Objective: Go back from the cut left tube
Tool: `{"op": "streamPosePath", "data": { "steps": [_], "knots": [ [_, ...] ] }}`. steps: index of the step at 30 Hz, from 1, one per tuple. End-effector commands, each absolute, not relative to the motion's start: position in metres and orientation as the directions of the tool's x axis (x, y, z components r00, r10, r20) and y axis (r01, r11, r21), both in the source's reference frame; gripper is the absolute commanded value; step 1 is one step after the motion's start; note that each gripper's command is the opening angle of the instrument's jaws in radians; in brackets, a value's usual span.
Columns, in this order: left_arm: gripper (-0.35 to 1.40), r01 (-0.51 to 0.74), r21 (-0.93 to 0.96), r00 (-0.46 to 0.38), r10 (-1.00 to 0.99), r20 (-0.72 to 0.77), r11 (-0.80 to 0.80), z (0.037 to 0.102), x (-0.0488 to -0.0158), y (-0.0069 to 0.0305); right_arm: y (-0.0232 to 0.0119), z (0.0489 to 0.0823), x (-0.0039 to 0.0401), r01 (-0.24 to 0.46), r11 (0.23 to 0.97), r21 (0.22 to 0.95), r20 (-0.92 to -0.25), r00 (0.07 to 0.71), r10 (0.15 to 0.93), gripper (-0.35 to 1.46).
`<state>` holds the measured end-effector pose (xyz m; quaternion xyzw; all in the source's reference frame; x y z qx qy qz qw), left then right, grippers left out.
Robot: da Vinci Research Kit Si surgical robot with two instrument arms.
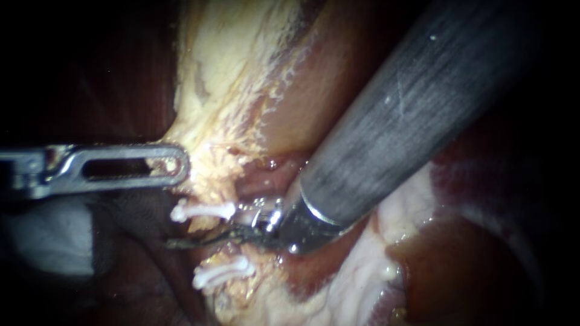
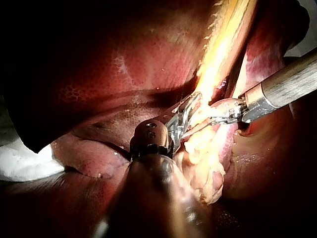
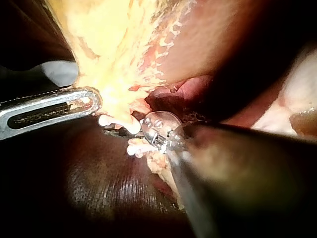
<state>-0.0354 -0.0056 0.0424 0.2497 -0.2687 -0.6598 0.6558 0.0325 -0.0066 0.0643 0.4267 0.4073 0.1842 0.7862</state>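
My left instrument (image 1: 178, 164) comes in from the left, its slotted jaws shut on the edge of the yellowish fatty tissue (image 1: 229, 78). Two white clips, an upper clip (image 1: 202, 210) and a lower clip (image 1: 222, 272), sit on the left tube. My right instrument (image 1: 181, 243) reaches down from the upper right. Its thin dark blades lie together in the gap between the two clips. The tube itself is mostly hidden by fat and blades. In the left wrist view my left instrument (image 2: 190, 111) holds the fat, the right instrument (image 2: 210, 120) beside it. In the right wrist view the blades (image 3: 119, 132) lie between the clips.
Dark red liver (image 1: 471, 259) lies at the lower right under the right shaft (image 1: 411, 115). Pale glistening tissue (image 1: 393, 223) borders it. A white gauze (image 1: 42, 235) shows under my left instrument.
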Motion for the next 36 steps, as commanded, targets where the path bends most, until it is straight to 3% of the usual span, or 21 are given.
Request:
{"op": "streamPosePath", "data": {
  "steps": [1,3,4,6,10,15,23,27,31,36],
  "knots": [
    [-0.35,0.731,0.682,-0.015,-1.0,0.023,0.004,0.0424,-0.0354,-0.0056,-0.0067,0.0642,0.0325,0.056,0.564,0.824,-0.479,0.601,0.64,-0.35],
    [-0.35,0.731,0.682,-0.015,-1.0,0.023,0.004,0.0424,-0.0353,-0.0056,-0.0068,0.0642,0.0325,0.053,0.561,0.826,-0.475,0.601,0.643,-0.35],
    [-0.35,0.731,0.682,-0.015,-1.0,0.023,0.005,0.0424,-0.0353,-0.0056,-0.0068,0.0642,0.0325,0.049,0.557,0.829,-0.47,0.601,0.646,-0.23],
    [-0.35,0.731,0.682,-0.015,-1.0,0.023,0.005,0.0424,-0.0353,-0.0056,-0.0068,0.0642,0.0326,0.049,0.557,0.829,-0.47,0.601,0.646,0.24],
    [-0.35,0.731,0.683,-0.015,-1.0,0.023,0.005,0.0424,-0.0353,-0.0056,-0.007,0.0639,0.0326,0.051,0.557,0.829,-0.471,0.602,0.645,0.49],
    [-0.35,0.731,0.683,-0.015,-1.0,0.023,0.005,0.0424,-0.0353,-0.0055,-0.0071,0.0636,0.0327,0.053,0.557,0.829,-0.472,0.6,0.646,0.66],
    [-0.35,0.731,0.683,-0.014,-1.0,0.023,0.005,0.0424,-0.0352,-0.0055,-0.0075,0.063,0.0323,0.061,0.556,0.829,-0.476,0.599,0.644,0.73],
    [-0.35,0.73,0.683,-0.013,-1.0,0.023,0.006,0.0425,-0.0351,-0.0055,-0.0083,0.0616,0.0306,0.119,0.589,0.799,-0.537,0.58,0.612,0.86],
    [-0.35,0.73,0.683,-0.013,-1.0,0.023,0.006,0.0426,-0.035,-0.0054,-0.009,0.0599,0.0275,0.204,0.642,0.739,-0.632,0.54,0.556,1.16],
    [-0.35,0.73,0.684,-0.012,-1.0,0.023,0.007,0.0427,-0.0349,-0.0054,-0.0088,0.0587,0.0237,0.217,0.709,0.671,-0.699,0.505,0.507,1.28]
  ]
}}
